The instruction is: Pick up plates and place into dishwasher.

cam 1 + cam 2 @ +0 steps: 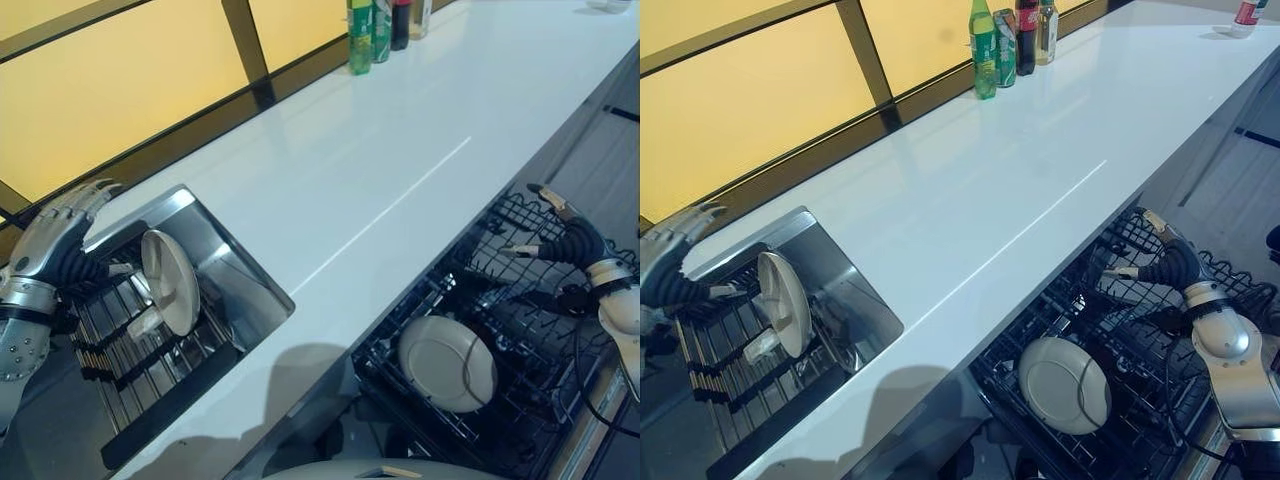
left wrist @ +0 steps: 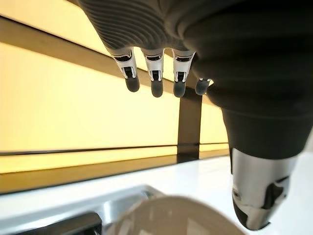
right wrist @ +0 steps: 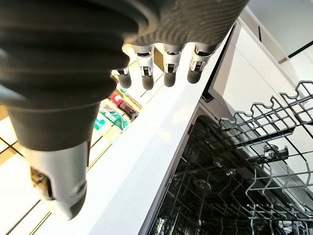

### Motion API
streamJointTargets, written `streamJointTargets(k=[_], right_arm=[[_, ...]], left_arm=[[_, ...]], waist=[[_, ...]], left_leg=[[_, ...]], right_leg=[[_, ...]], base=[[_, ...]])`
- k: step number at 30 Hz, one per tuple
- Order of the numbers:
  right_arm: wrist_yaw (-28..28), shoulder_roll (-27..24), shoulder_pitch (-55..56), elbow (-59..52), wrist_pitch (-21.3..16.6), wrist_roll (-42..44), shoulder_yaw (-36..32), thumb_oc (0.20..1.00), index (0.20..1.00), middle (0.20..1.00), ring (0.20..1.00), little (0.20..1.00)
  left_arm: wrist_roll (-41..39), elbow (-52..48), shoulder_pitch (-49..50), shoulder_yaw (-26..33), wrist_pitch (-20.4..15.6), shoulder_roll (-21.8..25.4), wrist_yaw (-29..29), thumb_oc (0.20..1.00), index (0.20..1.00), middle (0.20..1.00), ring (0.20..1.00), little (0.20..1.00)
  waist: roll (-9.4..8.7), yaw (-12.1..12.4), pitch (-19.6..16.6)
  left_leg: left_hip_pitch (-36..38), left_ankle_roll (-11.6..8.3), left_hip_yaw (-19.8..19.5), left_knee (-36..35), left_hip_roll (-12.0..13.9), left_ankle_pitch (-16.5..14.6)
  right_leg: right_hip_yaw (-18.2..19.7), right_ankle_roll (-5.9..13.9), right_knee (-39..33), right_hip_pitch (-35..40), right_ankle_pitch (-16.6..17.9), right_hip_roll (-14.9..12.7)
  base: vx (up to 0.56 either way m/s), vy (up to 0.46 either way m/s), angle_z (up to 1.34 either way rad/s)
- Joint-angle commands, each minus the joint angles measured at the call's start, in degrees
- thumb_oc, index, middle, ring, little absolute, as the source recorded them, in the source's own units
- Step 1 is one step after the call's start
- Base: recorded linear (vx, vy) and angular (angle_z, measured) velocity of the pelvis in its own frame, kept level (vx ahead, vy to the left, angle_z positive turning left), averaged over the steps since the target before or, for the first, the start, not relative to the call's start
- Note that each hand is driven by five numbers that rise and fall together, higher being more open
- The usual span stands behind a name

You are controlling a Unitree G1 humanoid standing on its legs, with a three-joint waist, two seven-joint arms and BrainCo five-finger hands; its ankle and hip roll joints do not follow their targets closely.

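1. One plate [image 1: 168, 280] stands on edge, nearly upright, in the slotted drying rack [image 1: 140, 370] set inside the steel sink [image 1: 225, 275] at the near left of the counter.
2. A second plate [image 1: 448, 362] lies tilted among the wires of the dishwasher rack [image 1: 500, 300], which is pulled out below the counter edge at the near right.
3. The left hand [image 1: 55, 240] hangs above the far left edge of the sink, just left of the upright plate and apart from it. Its fingers [image 2: 156, 78] are straight and spread, the thumb [image 2: 257, 196] set apart, and it holds nothing. In its wrist view the pale rim of the plate [image 2: 166, 215] shows below the hand.
4. The right hand [image 1: 560, 235] hovers over the far right part of the dishwasher rack, well apart from the plate lying there. Its fingers [image 3: 168, 66] are straight and relaxed, the thumb [image 3: 61, 191] apart, and the hand is empty. Black rack wires [image 3: 264, 147] show past it in the wrist view.
5. The white counter [image 1: 380, 160] runs from the near left to the far right, between the sink and the dishwasher rack.
6. At the far end of the counter a group of bottles [image 1: 1010, 40] stands close together against the yellow panelled wall [image 1: 110, 90], among them a green bottle [image 1: 983, 45].
7. Dark frame bars [image 1: 245, 40] divide the yellow wall into panels.
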Motion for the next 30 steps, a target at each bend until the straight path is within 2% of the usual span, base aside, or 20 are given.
streamJointTargets(k=[1,8,23,30], right_arm=[[-0.99,-3.14,1.07,-3.16,-2.18,1.49,-1.57,1.000,1.000,1.000,1.000,1.000],[-1.28,-4.38,1.85,-3.07,-2.08,2.57,-1.93,1.000,1.000,1.000,1.000,1.000],[-2.46,-8.06,3.17,-1.45,-3.81,5.37,-0.97,1.000,1.000,1.000,1.000,1.000],[-2.50,-8.57,4.11,-1.23,-4.22,5.73,-0.98,1.000,1.000,1.000,1.000,1.000]], left_arm=[[2.41,0.51,-0.33,0.69,-1.49,7.08,1.71,1.000,1.000,1.000,1.000,1.000],[8.25,-0.67,-1.73,-2.93,-3.26,8.95,2.35,1.000,1.000,1.000,1.000,1.000],[16.58,3.25,-5.46,-13.69,-2.50,13.21,2.99,1.000,1.000,1.000,1.000,1.000],[19.02,3.33,-5.22,-14.61,-1.92,15.42,1.26,1.000,1.000,1.000,1.000,1.000]], waist=[[-4.39,-0.50,-5.04],[-4.15,-1.49,-4.02],[-3.39,-4.14,-1.77],[-3.35,-4.53,-1.41]], left_leg=[[-4.00,0.19,0.72,-1.87,-2.08,2.40],[-3.62,0.78,1.18,-2.05,-2.60,2.07],[-2.70,1.97,3.18,-1.23,-3.17,0.96],[-2.21,2.29,3.74,-1.59,-3.31,0.73]], right_leg=[[1.79,6.47,2.63,1.84,-4.17,-5.31],[1.63,7.14,3.47,0.38,-3.65,-6.21],[2.79,8.53,5.39,-1.83,-2.74,-7.52],[3.03,9.16,4.74,-1.72,-2.15,-7.90]], base=[[0.08,0.054,0.00],[0.07,0.044,0.01],[0.07,0.024,0.00],[0.05,-0.003,-0.03]])
